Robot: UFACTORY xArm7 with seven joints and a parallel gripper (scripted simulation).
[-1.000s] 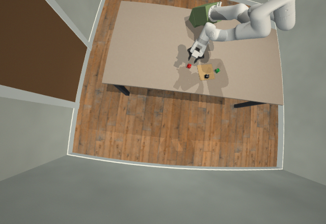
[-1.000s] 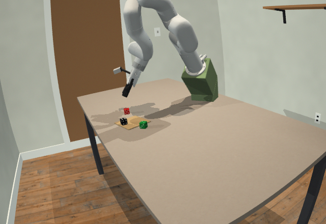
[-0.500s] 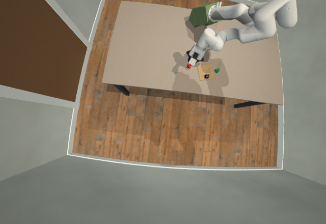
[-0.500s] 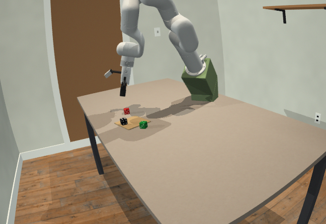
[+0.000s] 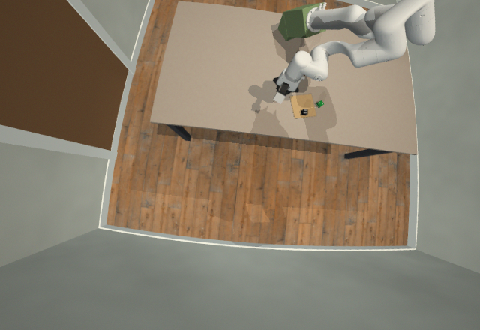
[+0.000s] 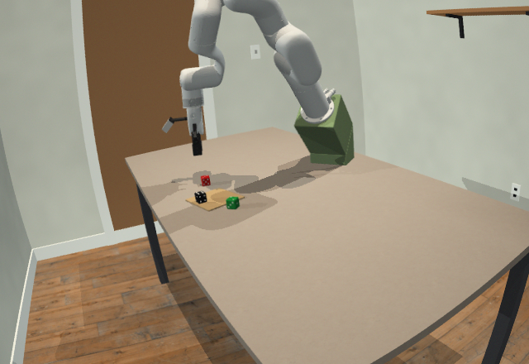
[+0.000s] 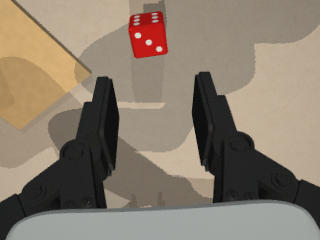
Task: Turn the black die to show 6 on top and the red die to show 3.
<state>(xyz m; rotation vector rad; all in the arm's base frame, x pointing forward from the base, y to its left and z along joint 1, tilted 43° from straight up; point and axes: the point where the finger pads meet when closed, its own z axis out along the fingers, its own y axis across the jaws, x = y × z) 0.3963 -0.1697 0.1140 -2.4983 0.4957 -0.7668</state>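
The red die [image 6: 205, 180] [image 7: 148, 35] lies on the table, off the mat. In the wrist view its three-pip face, which looks like the top, and a narrower six-pip face show. In the top view the arm's camera hides it. The black die [image 5: 304, 112] [image 6: 200, 196] lies on the tan mat [image 5: 295, 112] [image 6: 209, 207] [image 7: 45, 65]; I cannot read its top for certain. The green die [image 5: 320, 103] [image 6: 232, 202] lies beside the mat's edge; its top is too small to read surely. My gripper [image 6: 197, 154] [image 7: 154, 94] is part open, pointing down, empty, high above the table near the red die.
The beige table [image 5: 217, 67] [image 6: 341, 232] carries the arm's green base [image 5: 296, 24] [image 6: 326, 137] at its back. The table's long front edge runs beyond the black die. The arm casts shadows over the dice and mat.
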